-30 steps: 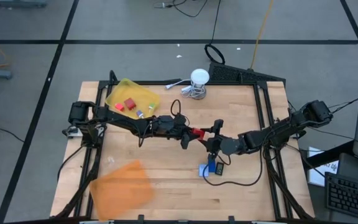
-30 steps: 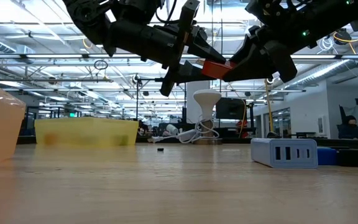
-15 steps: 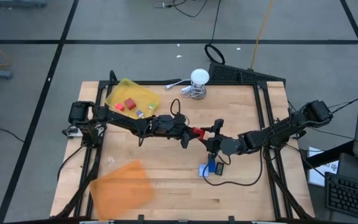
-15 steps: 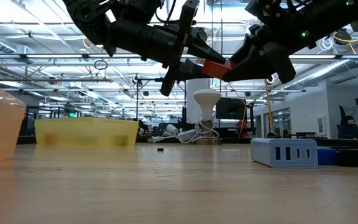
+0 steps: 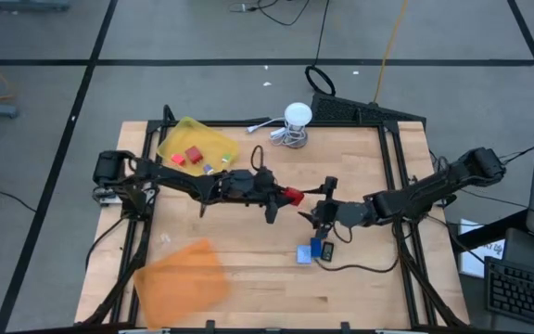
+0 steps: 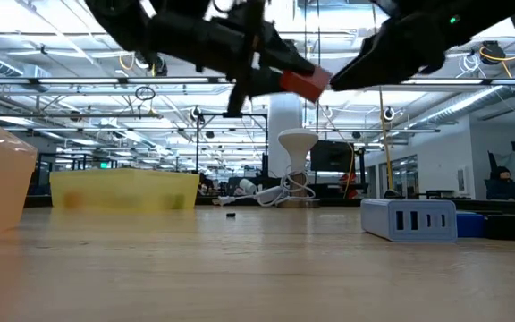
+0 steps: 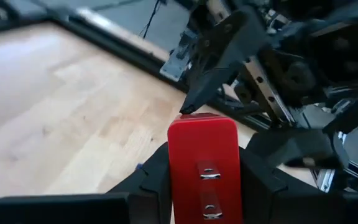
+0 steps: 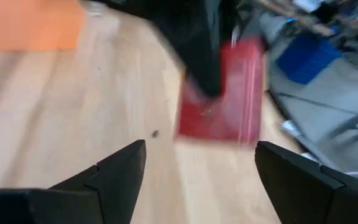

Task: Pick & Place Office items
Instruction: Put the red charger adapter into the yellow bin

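A red block (image 5: 293, 196) hangs in mid-air over the table's middle, with my left gripper (image 5: 281, 197) shut on it. In the low view the red block (image 6: 302, 83) is well above the tabletop. My right gripper (image 5: 321, 210) stands open just to the block's right, its fingers clear of it; in its wrist view the red block (image 8: 225, 93) floats beyond the spread fingers (image 8: 117, 174). Other small red pieces (image 5: 193, 155) lie in the yellow tray (image 5: 176, 139) at the far left. My left gripper pinches the red block's two long sides (image 7: 178, 174) between its two fingers (image 7: 151, 180), coming nearly level from the table's left. The fingers run along the block, whose free end sticks out toward my right gripper. The block is lifted clear of the table.
An orange tray (image 5: 182, 283) lies at the near left. A white round object with a coiled cable (image 5: 295, 119) stands at the far middle. A light-blue charger block (image 5: 309, 252) beside a dark blue block lies below my right gripper. A tiny dark piece (image 6: 231, 215) lies on the wood.
My right gripper has opened, let go of the red block and drawn back a little toward the table's right. My left gripper keeps the block and has lifted it slightly, rolling a little.
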You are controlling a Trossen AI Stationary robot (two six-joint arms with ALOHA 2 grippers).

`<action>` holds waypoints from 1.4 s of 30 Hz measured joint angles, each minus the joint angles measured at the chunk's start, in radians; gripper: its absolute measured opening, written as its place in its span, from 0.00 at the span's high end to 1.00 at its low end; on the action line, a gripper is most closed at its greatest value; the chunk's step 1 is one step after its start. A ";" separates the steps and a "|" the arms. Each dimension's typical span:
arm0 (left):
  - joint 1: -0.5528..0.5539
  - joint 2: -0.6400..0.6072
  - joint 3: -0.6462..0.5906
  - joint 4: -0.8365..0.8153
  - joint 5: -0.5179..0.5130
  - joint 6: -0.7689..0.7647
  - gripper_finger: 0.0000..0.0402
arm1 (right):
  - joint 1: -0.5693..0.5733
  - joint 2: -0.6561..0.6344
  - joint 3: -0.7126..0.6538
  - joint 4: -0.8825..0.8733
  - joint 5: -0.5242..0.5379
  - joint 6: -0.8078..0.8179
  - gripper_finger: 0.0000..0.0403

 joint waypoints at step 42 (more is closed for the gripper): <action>-0.047 -0.465 -0.595 0.316 -0.388 0.185 0.70 | -0.180 -0.494 -0.359 0.227 -0.476 0.110 0.31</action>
